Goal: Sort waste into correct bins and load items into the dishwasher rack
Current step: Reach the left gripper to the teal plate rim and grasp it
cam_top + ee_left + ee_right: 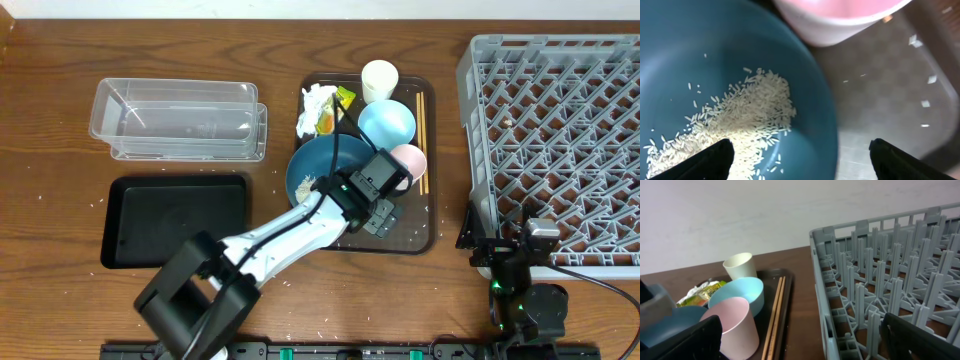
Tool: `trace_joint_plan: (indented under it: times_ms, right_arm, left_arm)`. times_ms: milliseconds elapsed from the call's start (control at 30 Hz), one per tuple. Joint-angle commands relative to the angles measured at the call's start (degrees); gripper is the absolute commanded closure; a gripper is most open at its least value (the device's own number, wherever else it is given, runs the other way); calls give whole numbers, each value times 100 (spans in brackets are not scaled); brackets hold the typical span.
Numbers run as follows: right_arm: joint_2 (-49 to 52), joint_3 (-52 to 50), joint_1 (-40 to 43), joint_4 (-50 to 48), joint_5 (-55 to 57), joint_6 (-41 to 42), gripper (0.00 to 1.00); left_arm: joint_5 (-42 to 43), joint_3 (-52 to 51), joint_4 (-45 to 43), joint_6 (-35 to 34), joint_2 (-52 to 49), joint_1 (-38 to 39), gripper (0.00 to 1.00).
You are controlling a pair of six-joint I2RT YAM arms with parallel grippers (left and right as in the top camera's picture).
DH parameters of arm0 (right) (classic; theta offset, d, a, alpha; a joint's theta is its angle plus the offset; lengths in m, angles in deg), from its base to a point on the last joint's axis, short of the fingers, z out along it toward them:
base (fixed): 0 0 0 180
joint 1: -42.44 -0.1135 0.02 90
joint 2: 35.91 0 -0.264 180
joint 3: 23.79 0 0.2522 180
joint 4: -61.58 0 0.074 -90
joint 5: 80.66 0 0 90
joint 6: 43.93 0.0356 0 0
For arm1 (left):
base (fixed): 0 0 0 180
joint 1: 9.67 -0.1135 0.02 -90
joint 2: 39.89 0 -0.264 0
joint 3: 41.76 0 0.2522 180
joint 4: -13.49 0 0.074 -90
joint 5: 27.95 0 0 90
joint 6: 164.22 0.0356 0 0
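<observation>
While agape, left end effector (pixel 800 146) astride dish rim (pixel 826 102)

— What sort of place was it?
— A robot test bench, dressed as a kitchen clean-up. A wood-grain table (pixel 60 130) stood against a bare pale wall (pixel 740 210); a grey dishwasher rack (pixel 560 120) sat at its right.
— And the bench part?
— Robot arms (pixel 290 232) were mounted on a black rail (pixel 340 351) along the near edge, with a cable (pixel 600 275) trailing.
</observation>
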State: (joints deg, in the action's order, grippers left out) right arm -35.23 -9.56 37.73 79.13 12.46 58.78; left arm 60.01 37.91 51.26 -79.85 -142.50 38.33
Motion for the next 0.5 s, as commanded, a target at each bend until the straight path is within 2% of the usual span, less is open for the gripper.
trace_joint_plan:
  times_ms: [0, 167, 467]
  right_arm:
    - [-37, -15, 39, 9, 50, -79, 1]
    - [-37, -15, 42, 9, 50, -79, 1]
    - [-37, -15, 39, 9, 50, -79, 1]
  left_arm:
    - [-271, 96, -7, 107, -83, 9, 16]
    - [-271, 96, -13, 83, -94, 9, 31]
    - [-140, -76, -37, -437, -155, 9, 31]
